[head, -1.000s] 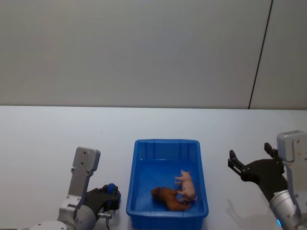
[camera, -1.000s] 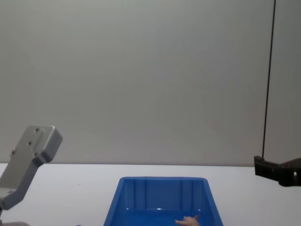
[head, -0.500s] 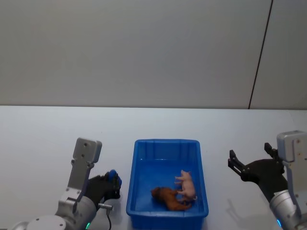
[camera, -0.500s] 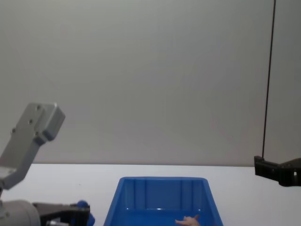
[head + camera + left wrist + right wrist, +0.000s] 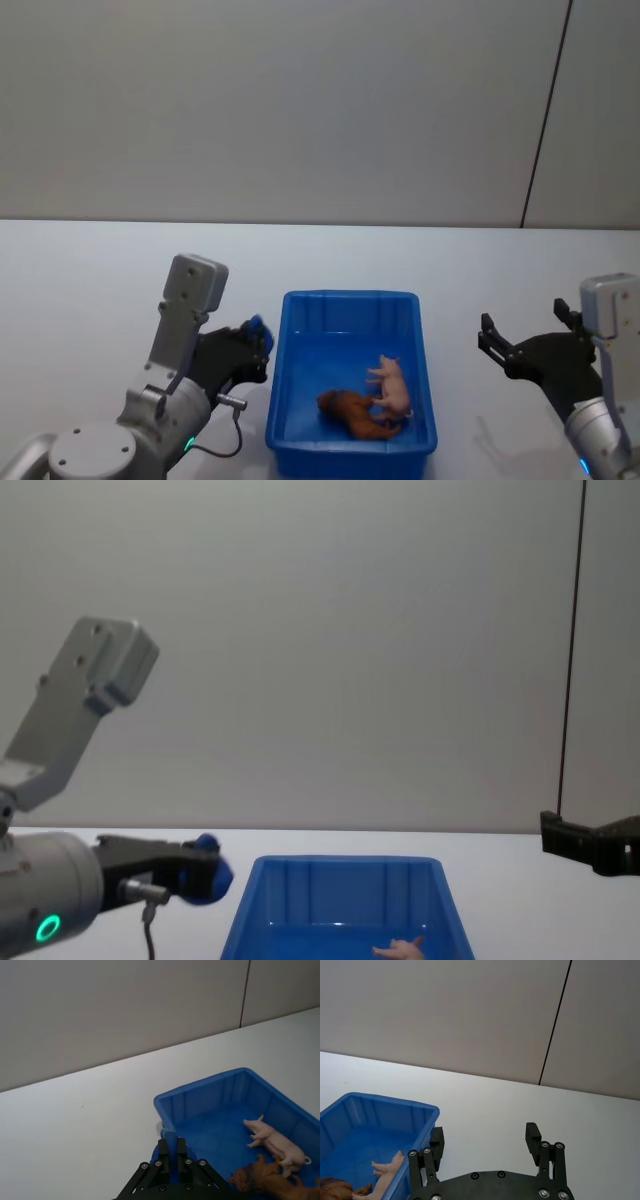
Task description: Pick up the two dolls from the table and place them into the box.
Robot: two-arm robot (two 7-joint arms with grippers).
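Room: plain grey wall behind, with one thin dark seam running down on the right.
Table [image 5: 90, 290]: flat white top.
Box [image 5: 349, 300]: blue bin sitting mid-table, between the two arms.
Brown doll [image 5: 352, 415]: lying in the box near its front wall, touching the pink one.
Pink doll [image 5: 391, 385]: also in the box, just right of the brown one.
Left gripper [image 5: 256, 342]: up off the table, right beside the box's left rim; fingers pressed together, a blue object held between them.
Right gripper [image 5: 527, 342]: well right of the box, fingers spread wide, holding nothing.
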